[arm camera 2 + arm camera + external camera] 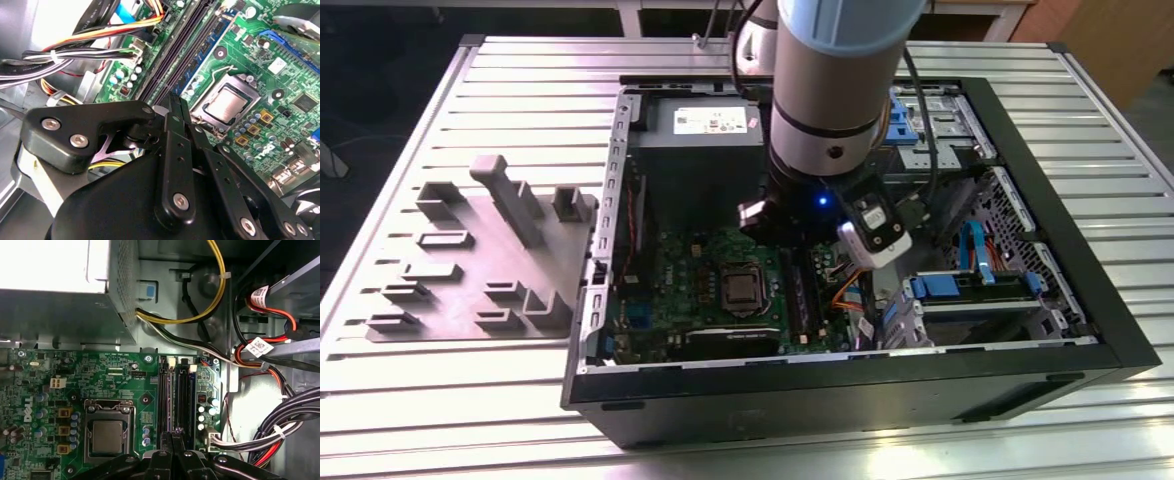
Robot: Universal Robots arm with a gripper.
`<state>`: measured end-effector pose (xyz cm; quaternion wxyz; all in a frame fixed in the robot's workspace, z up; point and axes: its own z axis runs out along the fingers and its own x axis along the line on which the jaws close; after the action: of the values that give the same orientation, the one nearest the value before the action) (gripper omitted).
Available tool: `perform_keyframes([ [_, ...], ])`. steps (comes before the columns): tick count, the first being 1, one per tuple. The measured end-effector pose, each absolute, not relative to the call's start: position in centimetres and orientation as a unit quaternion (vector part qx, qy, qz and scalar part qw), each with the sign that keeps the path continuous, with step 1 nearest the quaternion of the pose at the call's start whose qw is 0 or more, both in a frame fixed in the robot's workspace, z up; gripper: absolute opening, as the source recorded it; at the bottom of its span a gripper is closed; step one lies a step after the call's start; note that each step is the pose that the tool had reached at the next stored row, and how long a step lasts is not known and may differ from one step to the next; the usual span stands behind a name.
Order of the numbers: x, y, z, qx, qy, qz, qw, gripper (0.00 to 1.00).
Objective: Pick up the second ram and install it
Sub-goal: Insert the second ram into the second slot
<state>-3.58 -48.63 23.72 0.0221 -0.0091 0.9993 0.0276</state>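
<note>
Slatted metal tabletop (520,80) carries an open computer case (1121,330) lying on its side, with a plate of grey holder blocks (480,260) just beside it on the exterior view's left. Inside the case a grey power-supply box (700,140) sits toward the back, and the green motherboard (674,300) lies in front of it, the processor socket (740,285) near its middle. The arm (834,90) reaches straight down into the case, its wrist over the board between the processor socket and the drive bays (974,285) with their blue tabs.

In both wrist views the gripper (177,100) is low over the long black sockets (186,395) that run beside the processor socket. Its two black fingers (172,150) are drawn together so that the tips meet or nearly meet (no gap worth the name shows between them). The second ram (202,47), a dark blue-green strip with chips along its face, stands on edge among the sockets on the processor side, and its near end comes right up to the fingertips. The tips do not pinch its top edge; whether they bear on it, I cannot tell. Bundled black and white cables (65,62) and a yellow lead (220,270) lie off to the side of the sockets, clear of the fingers
</note>
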Motion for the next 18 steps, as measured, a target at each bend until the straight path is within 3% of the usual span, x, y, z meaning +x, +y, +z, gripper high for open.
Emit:
perform_keyframes([
  [18, -3.64, -48.53, 22.85, -0.009, 0.999, 0.028, 0.022, 0.11],
])
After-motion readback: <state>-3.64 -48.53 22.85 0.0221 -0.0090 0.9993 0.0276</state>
